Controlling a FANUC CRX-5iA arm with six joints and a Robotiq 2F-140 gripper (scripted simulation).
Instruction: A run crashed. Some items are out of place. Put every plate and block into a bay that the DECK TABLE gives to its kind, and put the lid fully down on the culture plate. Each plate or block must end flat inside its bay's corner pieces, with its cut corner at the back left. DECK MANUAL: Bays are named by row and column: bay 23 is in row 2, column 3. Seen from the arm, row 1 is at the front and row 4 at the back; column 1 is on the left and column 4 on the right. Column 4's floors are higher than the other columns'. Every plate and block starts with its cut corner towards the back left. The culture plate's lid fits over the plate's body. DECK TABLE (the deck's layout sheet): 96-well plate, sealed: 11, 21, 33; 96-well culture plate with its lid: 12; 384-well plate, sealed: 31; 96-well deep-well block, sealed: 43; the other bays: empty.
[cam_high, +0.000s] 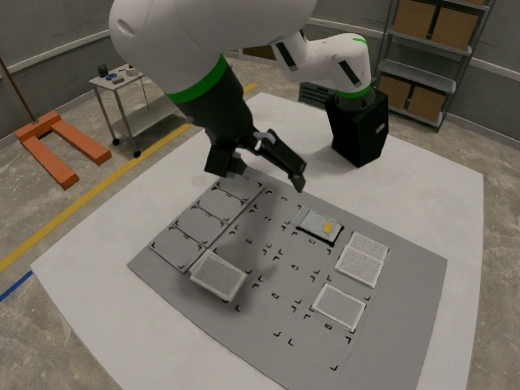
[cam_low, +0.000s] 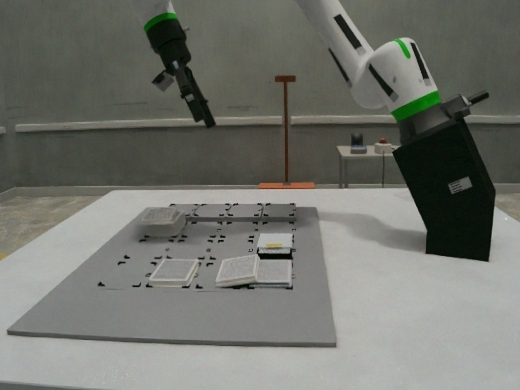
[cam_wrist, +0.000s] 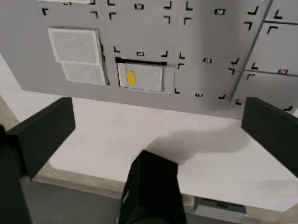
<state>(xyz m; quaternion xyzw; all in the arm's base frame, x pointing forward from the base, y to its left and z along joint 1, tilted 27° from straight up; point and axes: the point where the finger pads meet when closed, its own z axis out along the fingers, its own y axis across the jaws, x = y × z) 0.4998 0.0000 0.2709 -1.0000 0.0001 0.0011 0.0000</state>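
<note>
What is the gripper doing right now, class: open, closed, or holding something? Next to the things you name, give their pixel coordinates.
Gripper (cam_high: 265, 175) (cam_low: 187, 102) (cam_wrist: 159, 112): wide open, holding nothing, with its fingers raised above the table (cam_high: 425, 195) (cam_low: 410, 320) (cam_wrist: 115, 125).

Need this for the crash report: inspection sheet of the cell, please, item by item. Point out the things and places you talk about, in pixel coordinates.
Surface: grey deck (cam_high: 400, 295) (cam_low: 175, 315) on a white table (cam_high: 85, 300) (cam_low: 425, 320); no damage seen.
Front-left plates: one plate (cam_high: 371, 243) (cam_low: 276, 272) (cam_wrist: 84, 73) lies in bay 11; a tilted plate (cam_high: 359, 265) (cam_low: 236, 271) (cam_wrist: 75, 45) rests partly on it.
Bay 31: plate (cam_high: 339, 305) (cam_low: 174, 272) lies flat.
Bay 12: yellow-marked item (cam_high: 317, 225) (cam_low: 275, 240) (cam_wrist: 145, 77); clear lid appears shifted towards column 3.
Bay 43 area: tall pale item (cam_high: 218, 275) (cam_low: 162, 220); top looks offset, possibly a stack.
Clutter on deck: nothing seen.
Pincer (cam_high: 265, 175) (cam_low: 186, 102) (cam_wrist: 159, 112): open, raised.
Cables: one hangs at the cart (cam_high: 126, 116); on deck, nothing seen.
Surroundings: orange pallet truck (cam_high: 47, 160), shelving with boxes.
</note>
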